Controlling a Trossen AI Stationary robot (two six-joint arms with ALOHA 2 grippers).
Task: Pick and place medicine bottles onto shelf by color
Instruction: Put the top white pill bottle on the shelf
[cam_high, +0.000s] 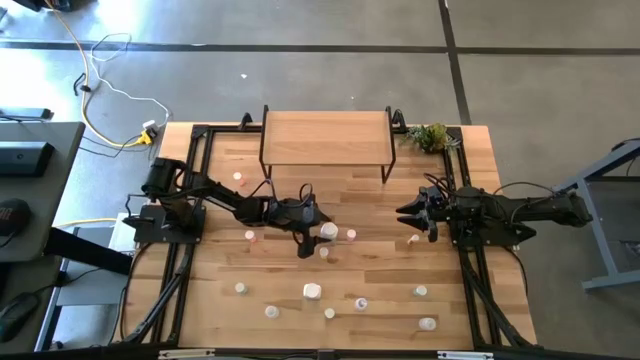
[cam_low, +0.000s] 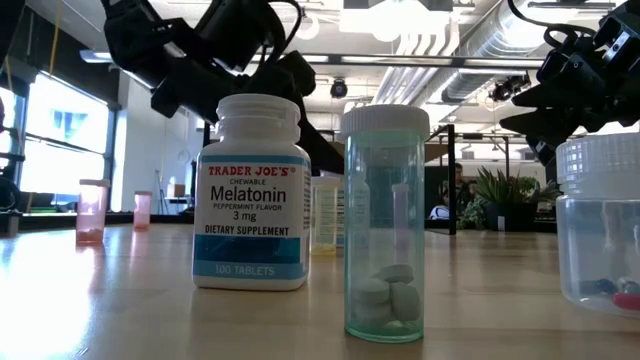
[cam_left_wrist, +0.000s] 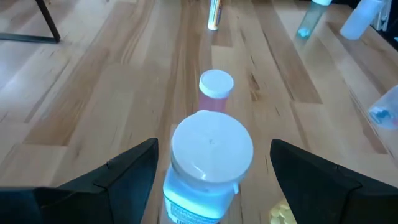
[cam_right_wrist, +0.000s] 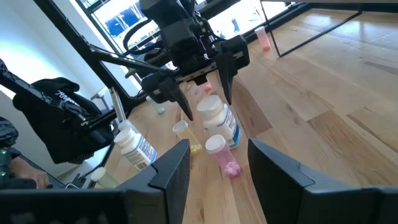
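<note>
With both fingers spread wide, my left pincer (cam_left_wrist: 211, 168) hangs over the white-capped bottle (cam_left_wrist: 208, 165) near the middle of the table (cam_high: 220, 255); the bottle stands between the fingers, and neither looks to be touching it. Judgement: I am straddling it so the fingers can close on its sides below the cap. The right wrist view confirms this, with the left pincer (cam_right_wrist: 202, 87) tips at either side of the bottle (cam_right_wrist: 217, 121). Its label shows blue, so I judge it bound for whichever part of the shelf takes blue.

Just beyond it stands a pink bottle (cam_left_wrist: 215, 90) with a white cap, close enough that a crooked closing could knock it. A small yellowish vial (cam_right_wrist: 183, 132) sits near by as well.

My right pincer (cam_high: 413, 222), only partly open and holding nothing, waits over the right half of the table, pointed toward the left arm.

The shelf (cam_high: 325, 140) stands at the far edge with nothing on its board that I can see. Other bottles lie scattered along the near side (cam_high: 312, 291), well apart from it. Sorting appears barely started.
</note>
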